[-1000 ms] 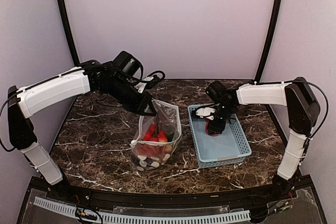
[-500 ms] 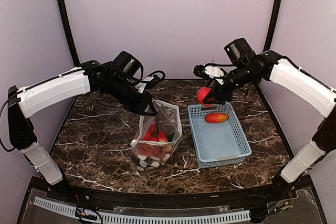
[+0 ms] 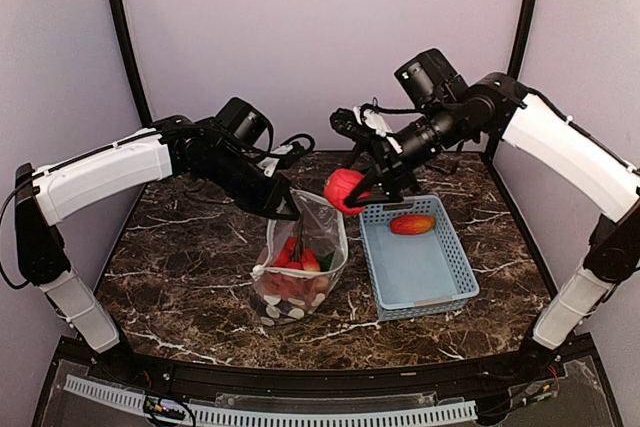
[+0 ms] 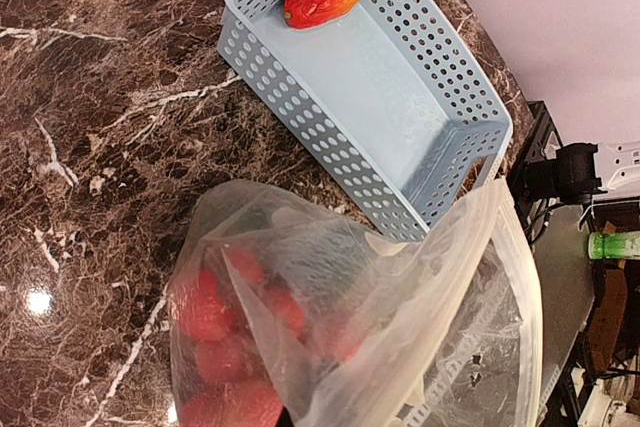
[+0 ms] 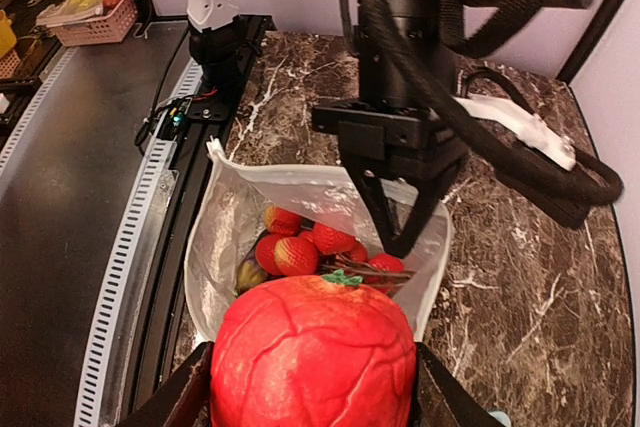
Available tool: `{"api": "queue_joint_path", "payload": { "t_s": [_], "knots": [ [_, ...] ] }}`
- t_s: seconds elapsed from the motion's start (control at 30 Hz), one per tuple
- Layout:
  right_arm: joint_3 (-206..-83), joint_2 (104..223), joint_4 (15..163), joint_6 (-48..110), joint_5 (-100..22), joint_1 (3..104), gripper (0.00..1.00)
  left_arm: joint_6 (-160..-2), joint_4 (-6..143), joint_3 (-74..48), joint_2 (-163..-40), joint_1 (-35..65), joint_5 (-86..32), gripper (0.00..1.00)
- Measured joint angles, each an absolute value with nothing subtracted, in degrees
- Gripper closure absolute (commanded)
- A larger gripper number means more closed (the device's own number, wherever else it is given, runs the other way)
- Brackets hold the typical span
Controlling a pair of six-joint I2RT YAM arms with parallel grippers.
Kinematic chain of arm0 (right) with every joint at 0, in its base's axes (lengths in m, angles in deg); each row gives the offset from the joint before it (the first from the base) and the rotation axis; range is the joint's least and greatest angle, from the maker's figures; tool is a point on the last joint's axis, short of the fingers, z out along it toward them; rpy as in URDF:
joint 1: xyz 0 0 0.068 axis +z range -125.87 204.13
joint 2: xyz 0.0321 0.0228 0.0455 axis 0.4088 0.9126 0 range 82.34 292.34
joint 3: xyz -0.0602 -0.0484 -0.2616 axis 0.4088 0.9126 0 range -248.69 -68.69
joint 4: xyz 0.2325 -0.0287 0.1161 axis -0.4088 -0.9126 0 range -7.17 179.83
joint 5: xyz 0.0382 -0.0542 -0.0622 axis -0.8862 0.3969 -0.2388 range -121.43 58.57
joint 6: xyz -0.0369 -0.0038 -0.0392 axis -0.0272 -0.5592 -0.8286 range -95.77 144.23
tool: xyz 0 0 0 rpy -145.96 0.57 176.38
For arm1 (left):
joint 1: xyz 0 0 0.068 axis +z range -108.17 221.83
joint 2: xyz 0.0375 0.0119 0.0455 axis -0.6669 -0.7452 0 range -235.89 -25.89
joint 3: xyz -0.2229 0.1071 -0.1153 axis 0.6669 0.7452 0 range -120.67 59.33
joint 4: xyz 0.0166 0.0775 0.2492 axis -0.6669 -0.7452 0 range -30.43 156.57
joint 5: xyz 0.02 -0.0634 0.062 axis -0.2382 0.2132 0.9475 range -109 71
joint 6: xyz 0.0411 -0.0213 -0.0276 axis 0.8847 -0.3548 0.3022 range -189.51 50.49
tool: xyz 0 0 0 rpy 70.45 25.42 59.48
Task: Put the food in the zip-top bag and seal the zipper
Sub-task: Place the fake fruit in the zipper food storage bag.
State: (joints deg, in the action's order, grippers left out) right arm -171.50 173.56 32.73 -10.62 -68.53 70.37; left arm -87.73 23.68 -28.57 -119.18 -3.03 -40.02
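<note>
The zip-top bag (image 3: 300, 272) stands open on the marble table, with red and red-yellow food (image 5: 300, 247) inside it. My left gripper (image 3: 293, 212) is shut on the bag's far rim and holds the mouth up. My right gripper (image 3: 350, 190) is shut on a large round red fruit (image 3: 342, 189) in the air, just right of and above the bag's mouth. In the right wrist view this fruit (image 5: 313, 352) fills the space between my fingers (image 5: 178, 397), with the open bag (image 5: 225, 217) just beyond it. The zipper (image 4: 520, 277) runs along the mouth edge.
A light-blue slotted basket (image 3: 440, 282) sits right of the bag, close to it, and holds one red-orange piece (image 3: 412, 224) at its far end. The left arm's black fingers (image 5: 398, 227) reach over the bag's far rim.
My right arm has lifted the round red fruit out of the basket and carried it left, up to the bag's mouth. The left arm and the bag have stayed put.
</note>
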Motion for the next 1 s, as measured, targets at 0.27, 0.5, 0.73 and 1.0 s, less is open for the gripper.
{"api": "queue_joint_path", "payload": {
  "t_s": [0.27, 0.5, 0.73, 1.0],
  "knots": [
    [-175.6, 181.2, 31.3, -10.6, -66.2, 78.0, 0.45, -87.8, 25.0, -26.7, -118.8, -3.0, -40.0, 0.99],
    [-175.7, 186.0, 29.1, -10.7, -60.2, 82.1, 0.32, -87.7, 25.4, -25.8, -118.3, -3.0, -40.2, 0.99],
    [-176.2, 186.6, 27.4, -10.6, -56.8, 82.1, 0.21, -87.7, 25.8, -25.6, -118.0, -3.0, -40.2, 0.99],
    [-176.2, 183.5, 27.2, -10.6, -54.0, 81.6, 0.23, -87.8, 25.8, -25.6, -118.0, -3.0, -40.4, 0.99]
  ]
}}
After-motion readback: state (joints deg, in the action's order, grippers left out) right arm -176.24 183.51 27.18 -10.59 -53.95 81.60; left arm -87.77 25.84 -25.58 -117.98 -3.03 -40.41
